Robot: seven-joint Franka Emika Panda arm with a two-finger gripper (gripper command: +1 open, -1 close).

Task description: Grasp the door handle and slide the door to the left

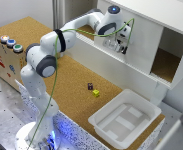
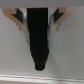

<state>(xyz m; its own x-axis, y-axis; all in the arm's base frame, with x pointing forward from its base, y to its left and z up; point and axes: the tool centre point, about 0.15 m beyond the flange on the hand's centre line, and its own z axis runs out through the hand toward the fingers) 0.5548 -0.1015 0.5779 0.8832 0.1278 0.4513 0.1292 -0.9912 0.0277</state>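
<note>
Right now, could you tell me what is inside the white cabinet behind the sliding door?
Past the door, the open compartment shows a bare cork-brown floor. Whatever lies behind the door panel is covered. The pincer is at the door face.

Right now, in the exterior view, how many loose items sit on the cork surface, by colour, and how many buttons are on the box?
Yellow blocks: 1
Dark blocks: 1
White trays: 1
Buttons on the box: 3
Total: 6
</note>
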